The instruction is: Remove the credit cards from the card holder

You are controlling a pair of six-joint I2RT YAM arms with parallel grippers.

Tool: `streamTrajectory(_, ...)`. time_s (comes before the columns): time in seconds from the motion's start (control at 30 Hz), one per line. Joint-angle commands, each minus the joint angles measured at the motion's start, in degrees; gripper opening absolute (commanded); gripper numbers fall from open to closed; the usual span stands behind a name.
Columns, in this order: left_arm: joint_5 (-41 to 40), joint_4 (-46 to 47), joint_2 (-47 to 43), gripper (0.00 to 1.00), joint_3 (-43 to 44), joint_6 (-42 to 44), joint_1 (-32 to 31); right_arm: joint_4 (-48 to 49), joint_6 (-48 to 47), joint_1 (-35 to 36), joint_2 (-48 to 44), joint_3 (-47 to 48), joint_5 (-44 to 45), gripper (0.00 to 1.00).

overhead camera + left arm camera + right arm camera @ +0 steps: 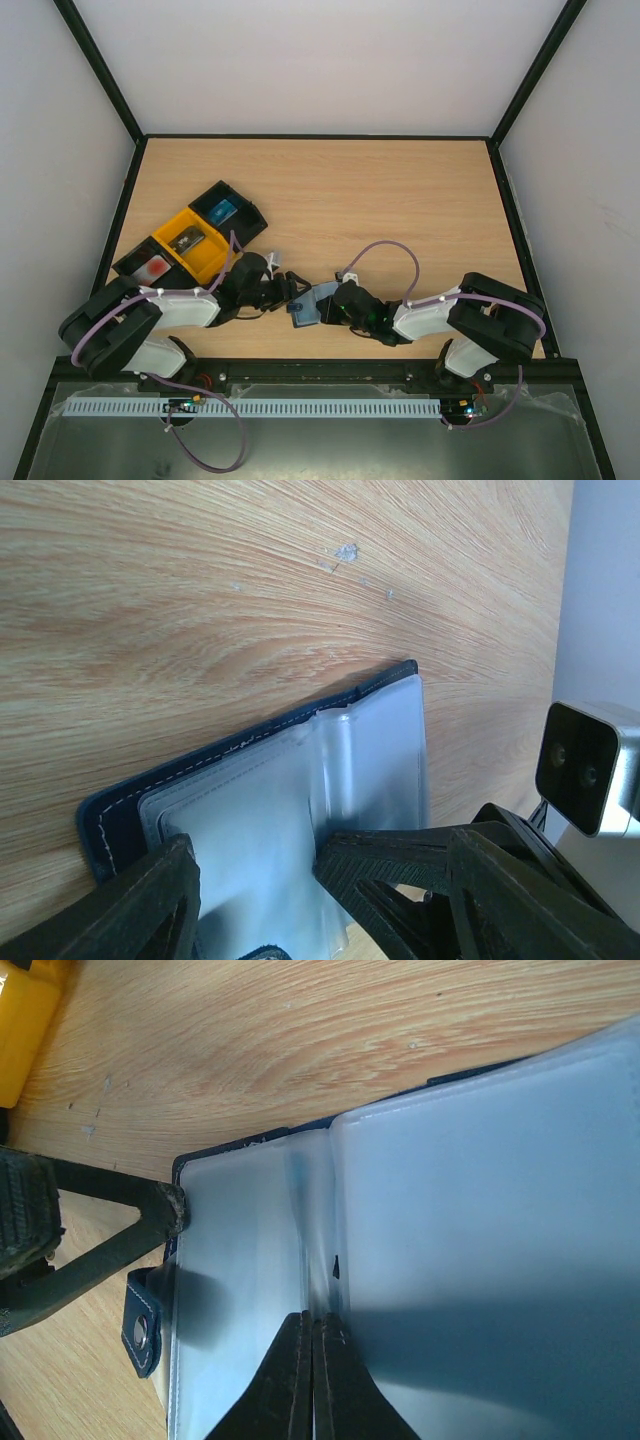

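**Currently: card holder open flat, both grippers on it**

Card holder (304,306) lies opened out on the bench (400,200), close to the near edge, about mid-width. Navy cover faces down and the clear slot panels face up. No card is visible in the panels in either wrist view. The closure tab (140,1323) with its snap sticks out from one side.

Right gripper (312,1355) has its fingers together, nothing visible between them. The tips rest on the plastic at the centre fold.

Left gripper (255,880) has its fingers apart, straddling the holder's end. One finger (120,1235) touches the corner of the cover; no clamp.

Three open trays sit in a diagonal row near the left edge, well apart from the holder:
- Far black tray (245,205) holds a blue card (222,210).
- Yellow tray (205,262) holds a greyish item, too small to tell.
- Near black tray (130,262) holds a pinkish-red card (153,267).
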Motion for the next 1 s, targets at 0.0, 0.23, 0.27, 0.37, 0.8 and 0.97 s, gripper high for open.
streamTrajectory(0.0, 0.08, -1.22, 0.22, 0.70, 0.47, 1.31, -0.17, -1.91, 0.46, 0.43, 1.48, -0.36, -0.28, 0.02)
streamTrajectory(0.23, 0.21, -2.92, -2.84, 0.72, 0.31, 0.93, -0.25, -0.83, 1.08, 0.43, 1.93, -0.79, 0.25, 0.02)
streamTrajectory(0.27, 0.20, -3.17, -3.04, 0.72, 0.30, 0.93, -0.25, -0.84, 1.09, 0.43, 1.99, -0.79, 0.22, 0.02)
streamTrajectory(0.37, -0.24, -3.51, -3.04, 0.73, 0.11, 1.17, -0.25, -0.95, 0.99, 0.43, 2.10, -0.59, 0.21, 0.02)
streamTrajectory(0.8, 1.42, -2.96, -3.34, 0.76, -0.48, 1.23, -0.25, -1.55, 2.65, 0.43, 1.27, -0.86, 2.36, 0.02)
streamTrajectory(0.97, 1.72, -1.92, -2.69, 0.77, -0.92, 1.37, -0.25, -1.68, 2.67, 0.43, 1.70, -0.53, 2.23, 0.02)
